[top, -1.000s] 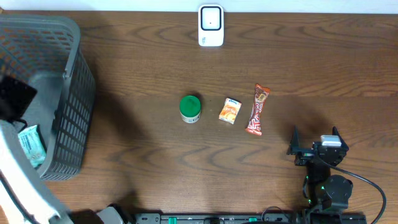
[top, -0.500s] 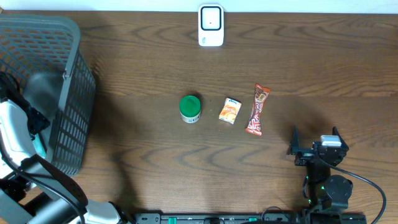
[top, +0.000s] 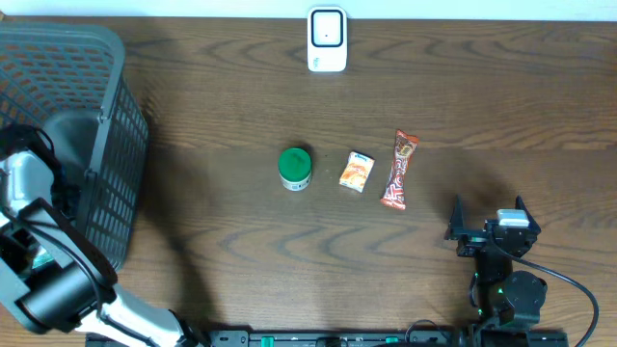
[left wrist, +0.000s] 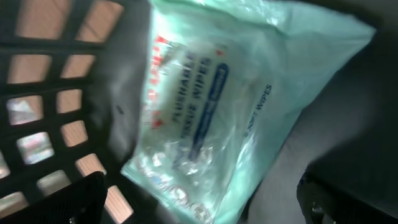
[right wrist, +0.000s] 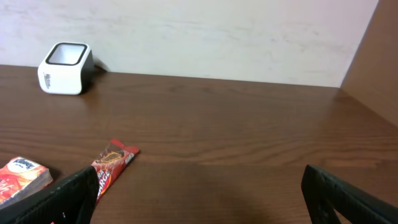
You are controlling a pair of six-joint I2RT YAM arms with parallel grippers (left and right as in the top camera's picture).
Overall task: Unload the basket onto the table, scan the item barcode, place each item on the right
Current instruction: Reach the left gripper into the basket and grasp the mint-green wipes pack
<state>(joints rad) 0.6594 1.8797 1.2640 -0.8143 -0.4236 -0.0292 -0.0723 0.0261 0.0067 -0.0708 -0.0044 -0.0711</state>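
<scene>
A: Status on the scan?
B: Not closed out, by the look of it. Left gripper point(left wrist: 205, 202) down inside the basket point(top: 106, 173), fingers point(left wrist: 68, 199) wide apart, clamped on nothing. Directly beneath it: wipes pack point(left wrist: 236, 112), flat on the basket floor beside the mesh wall. Touching the fingertips or not, hard to say.
A: Wipes scanned or not?
B: Cannot tell from here. Either way, nothing lifted and nothing in front of the scanner point(top: 327, 40) right now.
A: Right side?
B: Right gripper point(right wrist: 205, 199) low over the table point(right wrist: 249, 137), jaws fully apart as well, empty. Nearest ahead of it, slightly left: red snack bar point(right wrist: 112, 163). Further left: orange packet point(right wrist: 22, 177). Beyond that again, visible only from overhead: green tub point(top: 295, 168). Far ahead-left, at the back edge by the wall: scanner, well apart from both hands.
A: Remaining, then?
B: Probably three loose items to pick up, show to the scanner and drop in the basket. Wipes too, if not read yet.
A: Counts?
B: One scanner, one basket, one wipes pack, one snack bar, one orange packet, one green tub. Two grippers, both empty.
</scene>
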